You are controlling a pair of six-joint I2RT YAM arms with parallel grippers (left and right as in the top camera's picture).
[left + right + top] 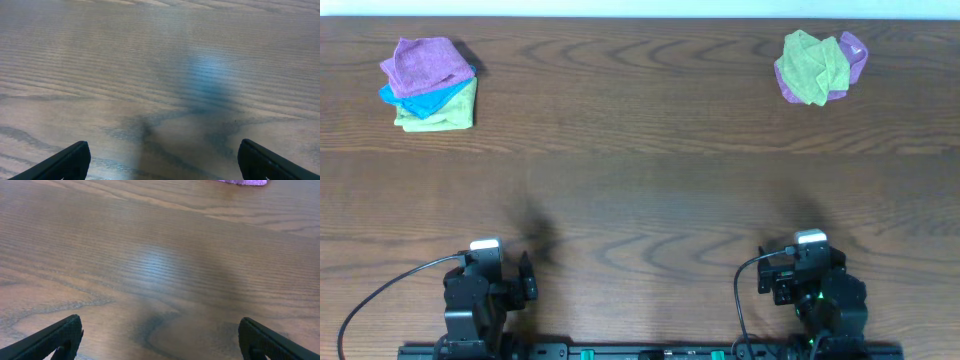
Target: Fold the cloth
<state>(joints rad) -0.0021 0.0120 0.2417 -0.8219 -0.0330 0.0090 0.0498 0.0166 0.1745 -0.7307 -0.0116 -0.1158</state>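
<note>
One purple cloth (423, 63) lies folded on top of a stack at the far left. A second purple cloth (853, 50) lies crumpled at the far right, mostly under a yellow-green cloth (810, 66); its edge shows at the top of the right wrist view (242, 182). I cannot tell which of the two is the task's cloth. My left gripper (488, 262) (162, 160) is open and empty over bare wood at the near edge. My right gripper (807, 258) (160, 340) is also open and empty at the near edge. Both are far from the cloths.
The left stack holds a bright blue cloth (425, 100) and a yellow-green cloth (445, 113) under the purple one. The brown wooden table (640, 190) spans the view. Black cables run from both wrists at the front edge.
</note>
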